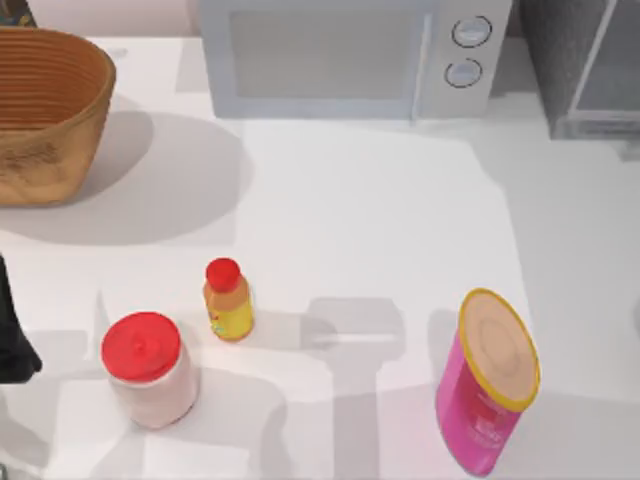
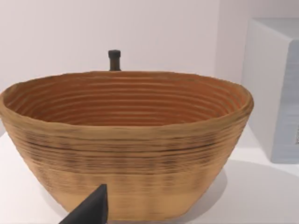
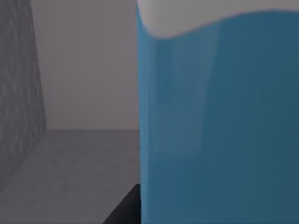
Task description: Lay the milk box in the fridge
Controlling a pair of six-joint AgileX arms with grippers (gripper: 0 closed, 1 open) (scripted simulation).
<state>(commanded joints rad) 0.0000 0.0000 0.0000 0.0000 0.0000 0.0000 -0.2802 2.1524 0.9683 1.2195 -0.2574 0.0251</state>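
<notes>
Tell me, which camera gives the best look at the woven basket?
The left wrist view: the basket faces the camera whole, its ribbed inside and rim plain, with the left gripper's dark fingertip low before it. The top view catches it at the table's far left corner, cut off by the picture's edge.

— Any writing you can read on these things?

— None. The small yellow bottle (image 1: pixel 229 303) with the red cap, near the table's front edge, carries a label, but its marks are too small to make out.

— The pink can (image 1: pixel 487 385) by the front right corner?

— There is a paler patch on its side, with no legible letters.

— The microwave (image 1: pixel 340 55) along the back edge?

— Two round dials, no figures that can be read around them. The milk box (image 3: pixel 219 121) shows plain blue and white in the right wrist view, with no print.
</notes>
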